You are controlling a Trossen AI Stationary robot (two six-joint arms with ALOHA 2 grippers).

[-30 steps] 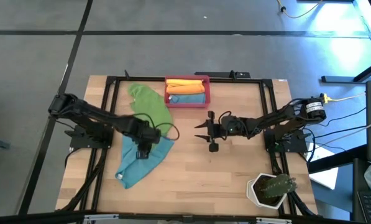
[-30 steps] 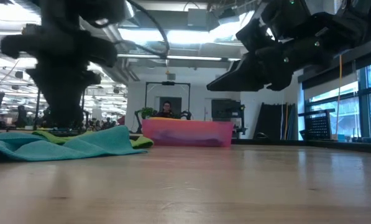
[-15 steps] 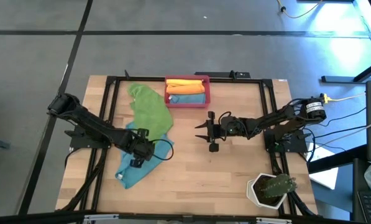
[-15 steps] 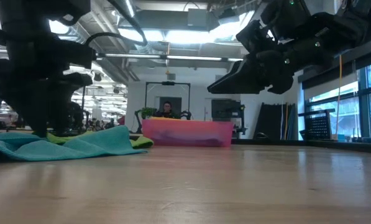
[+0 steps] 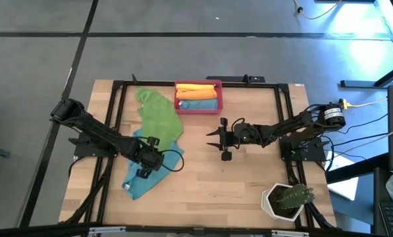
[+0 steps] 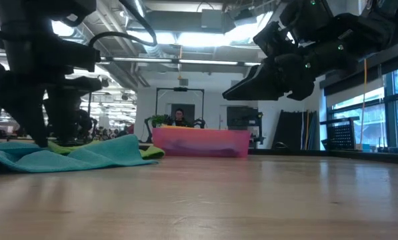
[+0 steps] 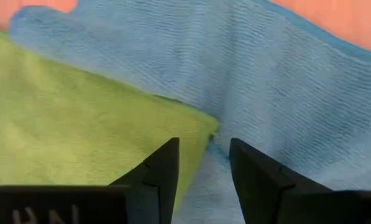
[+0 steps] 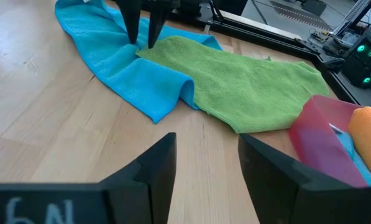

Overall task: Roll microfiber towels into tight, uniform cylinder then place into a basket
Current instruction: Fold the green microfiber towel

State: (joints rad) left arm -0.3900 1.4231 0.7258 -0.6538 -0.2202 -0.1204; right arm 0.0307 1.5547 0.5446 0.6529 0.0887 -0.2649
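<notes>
From above, the left gripper (image 5: 145,164) is hanging over the teal towel (image 5: 140,181), beside the green towel (image 5: 160,115); the basket (image 5: 198,106) is sitting well beyond, three rolls inside. At table height, the right gripper (image 6: 239,90) is hovering empty, jaws parted. Through the left wrist, part-open jaws are straddling both towels' edges, holding nothing; closing here risks pinching both cloths together.

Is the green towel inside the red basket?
No, the green towel lies spread on the table beside the basket, which holds a yellow roll, an orange one and a blue one.
</notes>
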